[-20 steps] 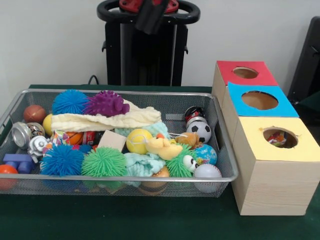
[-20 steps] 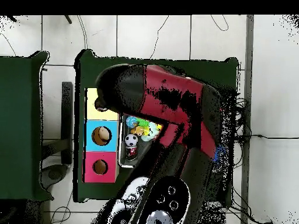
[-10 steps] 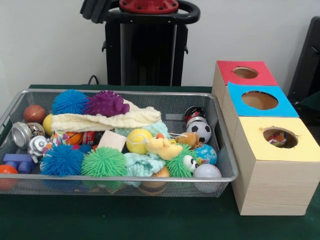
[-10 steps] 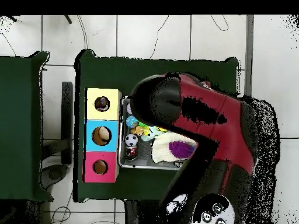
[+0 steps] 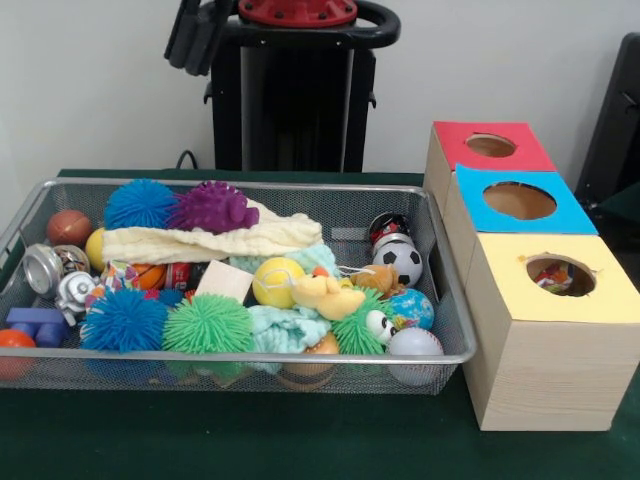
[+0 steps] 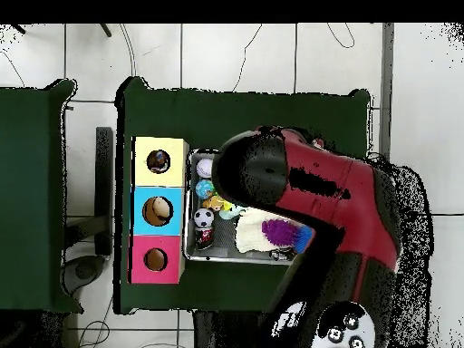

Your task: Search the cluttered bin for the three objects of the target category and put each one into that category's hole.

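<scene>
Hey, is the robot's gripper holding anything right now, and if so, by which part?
No, it is holding nothing: the gripper of the red and black arm shows at the top edge, with nothing visibly hanging from it.

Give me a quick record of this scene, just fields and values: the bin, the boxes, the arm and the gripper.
bin: wire mesh bin on the green table, full of toys and cloths
spiky balls: blue, purple, blue, green
soccer ball, at the bin's end nearest the boxes
boxes: red-topped box, blue-topped box, yellow-topped box, one hole each
yellow hole: small object inside
arm: red and black arm over the bin in the overhead view
gripper: empty; whether open or closed not clearly seen
</scene>
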